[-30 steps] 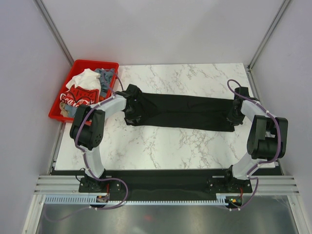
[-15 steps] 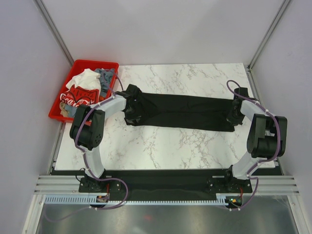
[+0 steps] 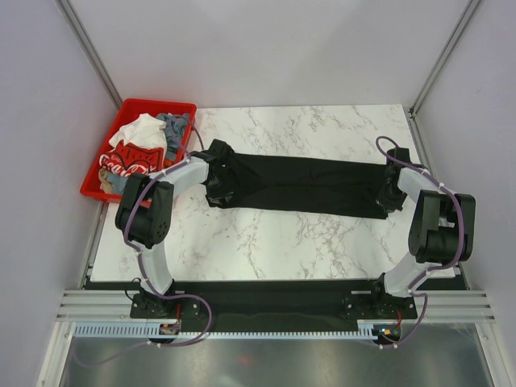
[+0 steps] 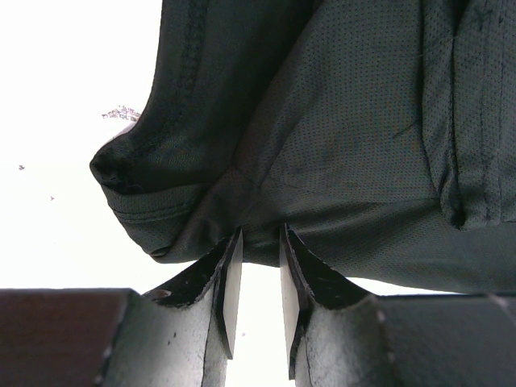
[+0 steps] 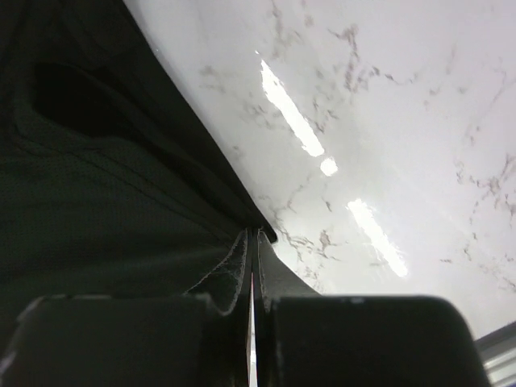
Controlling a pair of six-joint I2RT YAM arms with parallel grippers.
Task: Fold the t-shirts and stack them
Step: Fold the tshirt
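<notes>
The black t-shirt (image 3: pixel 306 185) lies stretched in a long folded strip across the marble table (image 3: pixel 266 234). My left gripper (image 3: pixel 216 173) is at its bunched left end. In the left wrist view my left gripper (image 4: pixel 258 234) has its jaws narrowly apart with the black cloth (image 4: pixel 347 121) lying beneath the tips. My right gripper (image 3: pixel 389 196) is at the strip's right end. In the right wrist view it (image 5: pixel 255 232) is shut on the edge of the cloth (image 5: pixel 97 177). A white tee (image 3: pixel 143 131), a red Coca-Cola tee (image 3: pixel 129 157) and a grey-blue tee (image 3: pixel 176 125) lie heaped together.
The heaped tees sit in a red plastic bin (image 3: pixel 157 102) at the table's back left corner, just left of my left arm. Grey walls and metal posts close in the back and sides. The arm bases stand at the table's near edge.
My right gripper has shifted slightly toward the near side. My left gripper and the shirt have not moved.
</notes>
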